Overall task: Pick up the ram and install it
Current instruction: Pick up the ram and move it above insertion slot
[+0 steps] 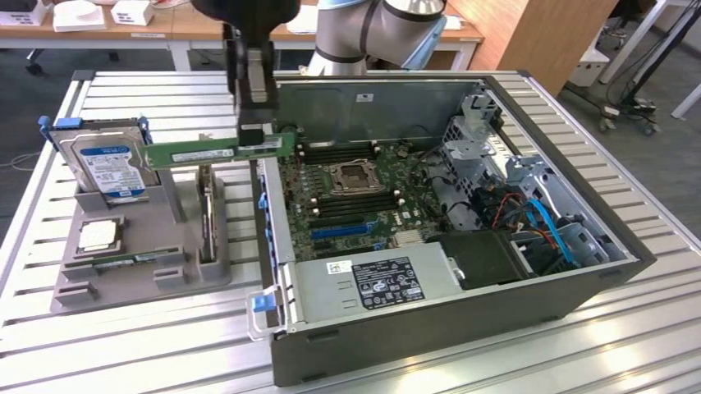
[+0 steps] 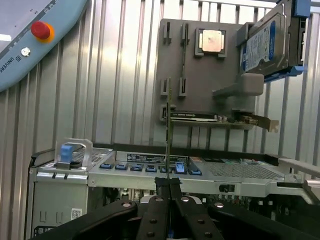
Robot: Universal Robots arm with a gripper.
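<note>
The hand [image 1: 254,139] is clamped on the ram [image 1: 213,153], holding it level in the air over the case's [image 1: 438,336] 10 o'clock edge in the exterior view. The drive [image 1: 107,168] stands at the ram's 9 o'clock.

Slatted aluminium table [image 1: 131,353], ribs running across its top, grey parts holder [image 1: 121,283] resting flat on it toward the exterior view's left, open desktop computer case [image 1: 438,328] lying on its side just beside the holder, toward the exterior view's right
</note>
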